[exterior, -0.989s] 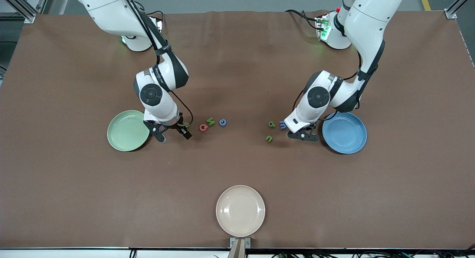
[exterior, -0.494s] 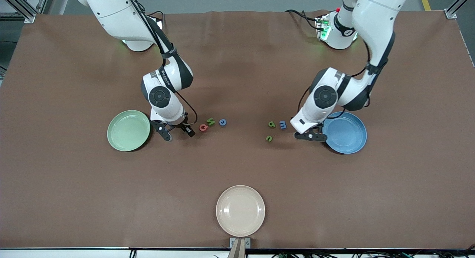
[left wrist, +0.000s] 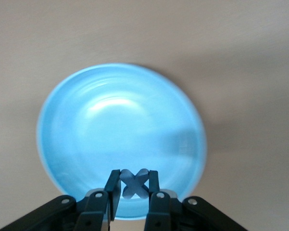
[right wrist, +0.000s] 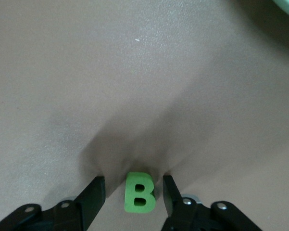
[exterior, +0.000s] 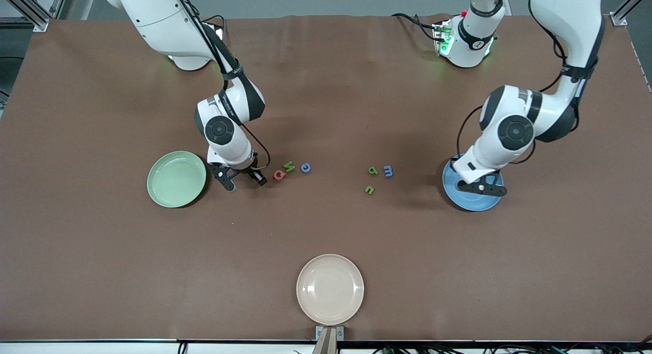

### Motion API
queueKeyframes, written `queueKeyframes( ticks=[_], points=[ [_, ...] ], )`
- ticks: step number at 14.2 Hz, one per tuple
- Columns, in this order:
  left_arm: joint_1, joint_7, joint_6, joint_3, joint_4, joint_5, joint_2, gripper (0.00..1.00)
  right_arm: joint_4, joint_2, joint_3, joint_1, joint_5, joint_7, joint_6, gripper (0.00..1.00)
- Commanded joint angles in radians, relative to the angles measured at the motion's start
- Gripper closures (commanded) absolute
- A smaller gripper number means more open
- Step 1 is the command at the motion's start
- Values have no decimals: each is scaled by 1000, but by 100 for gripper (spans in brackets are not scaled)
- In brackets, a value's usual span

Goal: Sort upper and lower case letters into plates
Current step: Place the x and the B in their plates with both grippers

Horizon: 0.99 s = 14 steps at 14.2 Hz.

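Brown covering spreads across the whole worktop (exterior: 326, 232); toward the right arm's end lies the mint green plate (exterior: 176, 179), toward the left arm's end the blue plate (exterior: 473, 201), both bare inside; between them sit two loose clusters of letters: a red Q (exterior: 278, 175), a green W (exterior: 289, 166) and a blue c (exterior: 305, 167) nearer the green plate, then a green letter (exterior: 373, 170), a blue m (exterior: 388, 170) and another small green letter (exterior: 369, 190) nearer the blue plate. The left pincer (left wrist: 134, 185) hangs over the blue plate, its fingers clamped on a pale blue X (left wrist: 134, 183); the left arm arches high from its base, elbow bent, wrist angled down over the plate. The right pincer (right wrist: 134, 192) is down at the worktop just beside the green plate, fingers part-way apart on either side of a green B (right wrist: 139, 192), with a gap showing on each side of it; the right arm leans out from its base, forearm steeply down. A cream-beige plate (exterior: 330, 289) lies nearest the front camera, well apart from everything.
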Motion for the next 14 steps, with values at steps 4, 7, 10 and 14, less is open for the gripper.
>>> queueKeyframes(
  ticks=[4, 7, 10, 14],
  points=[
    [72, 81, 157, -8, -106, 55, 12, 96, -34, -17, -9, 27, 8, 23, 4, 90],
    [115, 81, 171, -10, -120, 147, 33, 95, -22, -35, -13, 13, 3, -9, -31, 100],
    [118, 81, 218, -8, -132, 157, 58, 94, -20, -106, -15, -79, -3, -172, -129, 100],
    [118, 81, 218, -8, -131, 157, 62, 82, -26, -203, -16, -221, -6, -458, -266, 100]
  ],
)
